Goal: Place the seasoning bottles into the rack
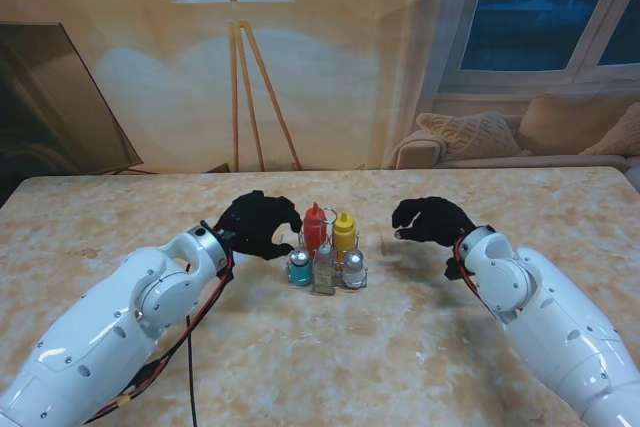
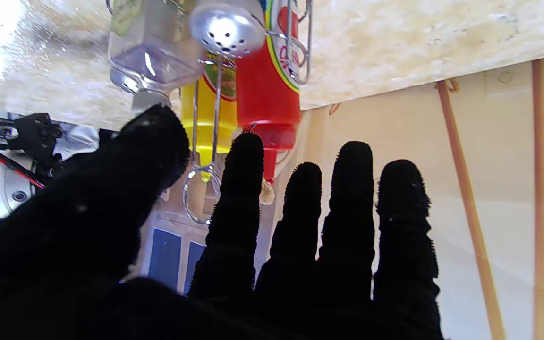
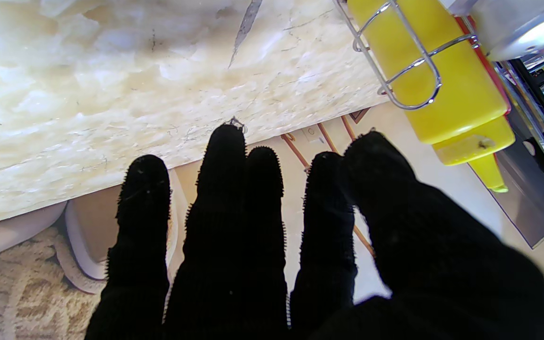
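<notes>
A: Checking materials first, what did the annotator log?

B: A thin chrome wire rack (image 1: 328, 269) stood mid-table on a glossy cream marble-pattern table (image 1: 330, 367). In it stood a red squeeze bottle (image 1: 315, 228) and a yellow squeeze bottle (image 1: 344, 231), both soft plastic with cone nozzles, on the side farther from the robot. Nearer the robot were a teal-tinted shaker (image 1: 299, 266), a clear square glass bottle (image 1: 324, 269) and a shaker with a domed, perforated metal cap (image 1: 354, 269).

A: Hands?

B: Both wore fuzzy black knit gloves. The left hand (image 1: 258, 224) sat just left of the rack, fingers apart and gripping nothing; in the left wrist view its fingers (image 2: 244, 189) were spread in front of the red bottle. The right hand (image 1: 430, 219) hung near the rack's right side, clear of it, also released, fingers loosely curled, nothing in them.

A: Anything unclear?

B: Contact between the left fingertips and the wire could not be told. Labels were cut off and unreadable. The right wrist view cropped the yellow bottle and showed only a sliver of the red bottle. The shakers' contents were too small to make out.
</notes>
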{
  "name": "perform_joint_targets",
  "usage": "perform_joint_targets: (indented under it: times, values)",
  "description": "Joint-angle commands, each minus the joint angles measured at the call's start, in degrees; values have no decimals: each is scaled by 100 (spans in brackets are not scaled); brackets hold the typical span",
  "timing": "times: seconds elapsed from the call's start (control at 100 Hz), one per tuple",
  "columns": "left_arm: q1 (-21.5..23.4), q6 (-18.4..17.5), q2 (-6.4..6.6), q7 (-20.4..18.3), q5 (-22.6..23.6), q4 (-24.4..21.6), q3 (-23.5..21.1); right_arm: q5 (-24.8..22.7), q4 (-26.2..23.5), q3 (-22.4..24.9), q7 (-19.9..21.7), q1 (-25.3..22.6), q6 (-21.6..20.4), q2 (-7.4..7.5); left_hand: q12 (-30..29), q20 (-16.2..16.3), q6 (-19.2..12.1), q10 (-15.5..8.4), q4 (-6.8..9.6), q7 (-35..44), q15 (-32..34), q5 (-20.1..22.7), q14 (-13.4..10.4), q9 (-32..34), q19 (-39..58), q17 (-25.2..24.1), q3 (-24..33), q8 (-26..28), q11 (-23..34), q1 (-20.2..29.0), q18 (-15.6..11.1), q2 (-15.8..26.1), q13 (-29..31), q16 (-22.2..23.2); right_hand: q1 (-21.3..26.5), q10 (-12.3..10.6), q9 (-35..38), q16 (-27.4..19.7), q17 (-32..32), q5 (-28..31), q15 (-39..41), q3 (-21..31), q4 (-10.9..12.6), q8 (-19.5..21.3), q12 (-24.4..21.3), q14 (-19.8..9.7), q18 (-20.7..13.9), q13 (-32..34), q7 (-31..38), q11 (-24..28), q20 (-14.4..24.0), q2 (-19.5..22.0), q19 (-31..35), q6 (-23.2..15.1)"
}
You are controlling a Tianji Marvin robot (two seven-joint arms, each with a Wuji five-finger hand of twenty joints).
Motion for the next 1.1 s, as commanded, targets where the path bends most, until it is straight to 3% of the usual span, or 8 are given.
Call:
perform_joint_targets:
  times: [0.0, 0.06, 0.18, 0.31, 0.55, 0.7, 0.97, 1.09]
  values:
    - [110, 86, 16, 29, -43, -61, -101, 20, -55, 15, 67, -81, -4, -33, -71, -68, 108, 111, 215, -156, -114, -111, 189, -140, -87, -144, -374, 99, -101, 205, 126, 449, -151, -123, -72, -43, 89, 180, -77, 74, 103, -109, -17, -16, 185, 4, 75, 17, 56, 45, 120, 174, 100, -116]
    - [197, 155, 3, 79, -81, -95, -199, 32, -89, 39, 74, -110, -13, -32, -67, -46, 147, 125, 254, -237, -120, -134, 216, -140, -82, -195, -553, 84, -109, 368, 145, 619, -179, -128, -31, -9, 86, 184, -115, 75, 105, -319, 48, -23, 186, 19, 98, -7, 43, 36, 144, 363, 113, -84]
    - [323, 288, -30, 309, -81, -80, -327, 95, -197, 113, 111, -200, -22, -33, -41, -13, 253, 158, 245, -416, -106, -180, 265, -113, -89, -277, -1504, 186, -110, 872, 148, 1248, -230, -118, 46, 49, 76, 181, -178, 96, 97, -624, 151, -26, 184, 76, 132, -42, 24, 8, 159, 664, 90, -11]
    - [452, 523, -80, 414, -305, -54, -411, 150, -298, 176, 133, -283, -30, -35, -49, -63, 512, 209, 501, -926, -181, -223, 315, -117, -159, -365, -2193, -57, -134, 1185, 129, 1792, -303, -209, 133, 130, 57, 154, -223, 119, 54, -920, 241, -37, 169, 139, 103, -99, -10, -44, 169, 866, 75, 85]
    - [572, 927, -183, 838, -589, 274, -380, 224, -506, 253, 117, -431, 21, -50, -461, -487, 843, 295, 570, -1774, -667, -367, 378, -100, -502, -469, -2718, -462, -410, 1458, 137, 2109, -429, -860, 294, 325, 264, -206, -159, 252, -364, -1277, 340, -269, -198, 277, -81, -24, -100, -471, -26, 1181, -43, 354]
    - [566, 1076, -249, 1042, -816, 501, -355, 262, -703, 317, 161, -562, 97, -48, -820, -834, 876, 334, 607, -2077, -988, -473, 394, -175, -700, -601, -3028, -619, -622, 1565, 157, 2268, -562, -1340, 293, 383, 266, -309, -152, 211, -470, -1369, 361, -337, -292, 319, -105, -39, -142, -573, -85, 1234, -52, 406]
    - [344, 1234, -435, 1429, -1466, 1084, -94, 230, -940, 426, 170, -747, 179, -39, -858, -950, 870, 301, 628, -2151, -1038, -615, 369, -302, -759, -746, -3170, -640, -615, 1599, 136, 2416, -696, -1461, 312, 309, 161, -147, -289, 99, -195, -1533, 422, -208, -108, 337, 125, -79, -107, -309, -87, 1297, 46, 374]
    - [229, 1147, -444, 1413, -1532, 1207, -42, 228, -936, 419, 184, -730, 181, -37, -838, -964, 880, 268, 641, -2158, -1010, -657, 357, -355, -757, -774, -3226, -634, -580, 1644, 105, 2457, -718, -1458, 336, 305, 147, -101, -321, 101, -139, -1554, 433, -182, -63, 342, 146, -91, -101, -255, -73, 1308, 59, 362]
